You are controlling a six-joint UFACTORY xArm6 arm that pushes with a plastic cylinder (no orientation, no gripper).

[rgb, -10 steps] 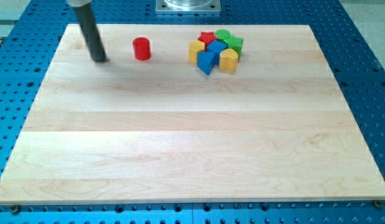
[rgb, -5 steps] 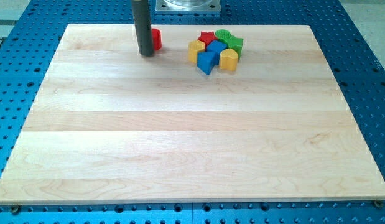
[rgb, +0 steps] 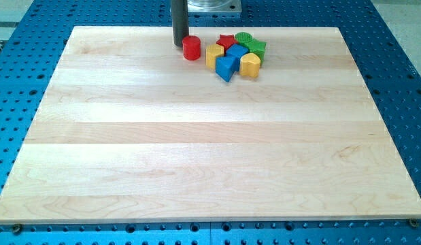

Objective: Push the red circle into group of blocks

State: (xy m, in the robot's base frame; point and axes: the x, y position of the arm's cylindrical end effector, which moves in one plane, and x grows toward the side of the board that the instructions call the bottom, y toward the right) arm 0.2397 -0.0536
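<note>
The red circle [rgb: 191,48] is a short red cylinder near the view's top, just left of the block group. My tip [rgb: 179,44] touches or nearly touches its upper-left side. The group holds a yellow block [rgb: 214,56], a red star [rgb: 226,41], a green circle [rgb: 243,38], a green block [rgb: 256,47], a blue block [rgb: 237,52], a blue block [rgb: 226,67] and a yellow block [rgb: 249,65]. A small gap separates the red circle from the left yellow block.
The wooden board [rgb: 196,156] lies on a blue perforated table [rgb: 400,82]. A grey metal base plate [rgb: 207,7] sits at the view's top, behind the board's far edge.
My tip has moved right along the board's top edge. The red circle has slid right with it, from well left of the group to just beside the left yellow block.
</note>
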